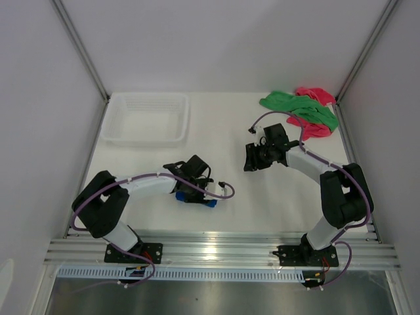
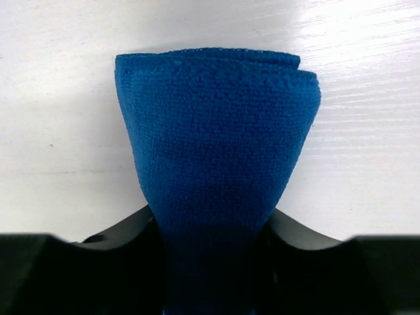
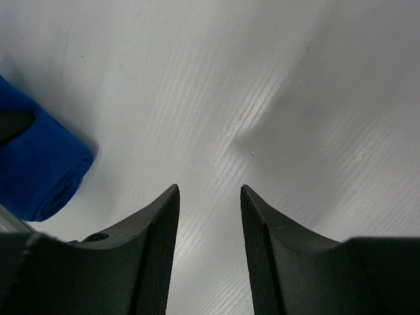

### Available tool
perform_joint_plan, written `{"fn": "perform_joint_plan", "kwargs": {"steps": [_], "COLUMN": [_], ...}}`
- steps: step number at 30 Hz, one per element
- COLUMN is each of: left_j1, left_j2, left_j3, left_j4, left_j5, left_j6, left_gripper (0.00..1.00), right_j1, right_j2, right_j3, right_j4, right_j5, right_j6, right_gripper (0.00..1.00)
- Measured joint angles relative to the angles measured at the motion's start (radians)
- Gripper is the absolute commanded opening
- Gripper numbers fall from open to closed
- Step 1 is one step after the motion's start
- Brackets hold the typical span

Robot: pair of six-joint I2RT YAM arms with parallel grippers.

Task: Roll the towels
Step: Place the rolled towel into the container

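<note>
Left wrist, rolled blue towel (image 2: 216, 151) gripped in left jaws, long axis pointing ahead, right jaws parted

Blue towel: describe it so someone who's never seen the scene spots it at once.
On the white table, look toward the near edge, at the tip of the left arm. The left end effector is clamped on the blue towel, a roll. It is the only blue cloth and the only rolled one; the green towel and pink towel lie crumpled in the far right corner.
</note>
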Motion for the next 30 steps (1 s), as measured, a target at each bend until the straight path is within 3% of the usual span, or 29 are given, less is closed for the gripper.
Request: {"fn": "perform_joint_plan", "kwargs": {"steps": [4,9,30], "left_j1": [-0.002,-0.003,0.054], "left_j2": [0.002,-0.002,-0.015], "left_j3": [0.000,0.000,0.068], "left_j4": [0.018,0.020,-0.098], "left_j5": [-0.016,-0.022,-0.015], "left_j6": [-0.021,-0.035,-0.013], "left_gripper": [0.23,0.13,0.10], "right_j1": [-0.006,-0.012,-0.019], "right_j2": [0.000,0.000,0.000], "right_j3": [0.000,0.001,0.002], "right_j4": [0.000,-0.001,-0.003], "right_j5": [0.000,0.000,0.007], "right_j6": [-0.003,-0.010,-0.017], "right_gripper": [0.46,0.45,0.45]}}
